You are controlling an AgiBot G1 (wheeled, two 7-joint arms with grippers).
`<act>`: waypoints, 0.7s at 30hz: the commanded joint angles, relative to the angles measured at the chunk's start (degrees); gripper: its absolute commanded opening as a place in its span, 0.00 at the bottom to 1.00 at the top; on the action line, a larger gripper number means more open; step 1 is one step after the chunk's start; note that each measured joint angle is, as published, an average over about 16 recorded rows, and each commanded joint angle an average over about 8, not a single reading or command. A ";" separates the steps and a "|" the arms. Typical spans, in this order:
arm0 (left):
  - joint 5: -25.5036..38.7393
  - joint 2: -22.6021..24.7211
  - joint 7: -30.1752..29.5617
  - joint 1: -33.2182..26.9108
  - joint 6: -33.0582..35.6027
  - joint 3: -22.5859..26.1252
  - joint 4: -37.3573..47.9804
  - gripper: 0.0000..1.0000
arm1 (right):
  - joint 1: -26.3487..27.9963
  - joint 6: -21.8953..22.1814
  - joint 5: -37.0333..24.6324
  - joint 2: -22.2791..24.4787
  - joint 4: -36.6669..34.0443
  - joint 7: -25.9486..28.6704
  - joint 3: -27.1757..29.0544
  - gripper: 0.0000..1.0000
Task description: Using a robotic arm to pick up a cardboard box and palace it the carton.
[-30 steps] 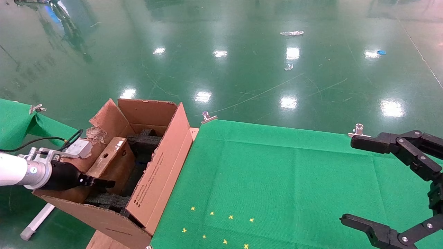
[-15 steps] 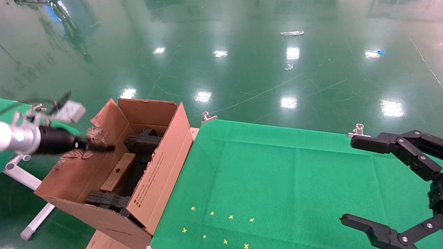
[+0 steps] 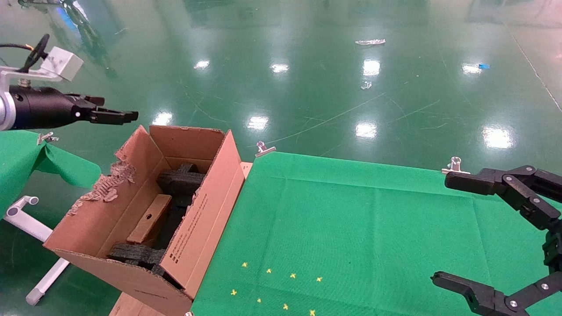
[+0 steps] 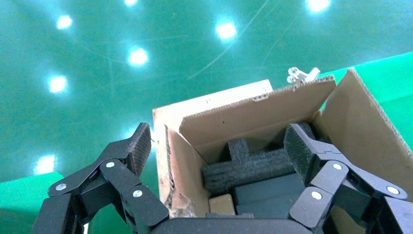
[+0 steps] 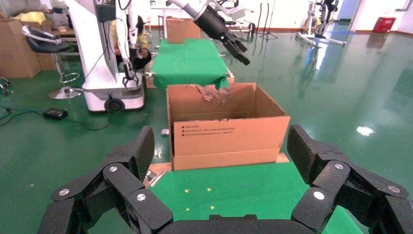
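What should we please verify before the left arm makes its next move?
1. Small brown cardboard box with a round hole lies inside the large corrugated carton: ok.
2. Left tool open, holding nothing: ok.
3. Left tool clear above the carton's torn flap: ok.
4. Right tool open, parked over the green cloth table: ok.
5. Box seated flat between the black foam blocks: cannot tell.
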 commanded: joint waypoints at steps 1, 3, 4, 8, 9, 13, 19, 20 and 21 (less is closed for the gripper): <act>0.16 -0.03 0.75 -0.90 -0.28 0.07 -0.15 1.00 | 0.00 0.00 0.01 0.00 -0.01 0.00 -0.01 1.00; 0.29 -0.10 0.89 -0.04 0.22 -1.77 -1.71 1.00 | 0.00 0.00 0.01 0.00 -0.02 -0.01 -0.02 1.00; 0.37 -0.13 0.91 0.67 0.54 -2.85 -2.62 1.00 | 0.00 0.00 0.01 0.00 -0.02 -0.01 -0.02 1.00; 0.73 -0.29 0.97 4.12 2.12 -8.17 -7.10 1.00 | 0.01 -0.01 0.02 0.00 -0.04 -0.02 -0.04 1.00; 0.83 -0.33 0.98 5.02 2.54 -9.55 -8.27 1.00 | 0.02 -0.01 0.02 0.00 -0.04 -0.02 -0.04 1.00; 1.20 -0.50 1.04 8.57 4.17 -15.03 -12.88 1.00 | 0.02 -0.01 0.02 0.01 -0.05 -0.03 -0.05 1.00; 1.77 -0.75 1.13 13.90 6.62 -23.23 -19.79 1.00 | 0.03 0.00 0.04 0.01 -0.05 -0.04 -0.07 1.00; 1.86 -0.79 1.15 14.80 7.03 -24.62 -20.96 1.00 | 0.03 0.00 0.04 0.01 -0.05 -0.04 -0.07 1.00; 1.96 -0.83 1.17 15.71 7.45 -26.01 -22.13 1.00 | 0.03 0.00 0.04 0.01 -0.05 -0.04 -0.08 1.00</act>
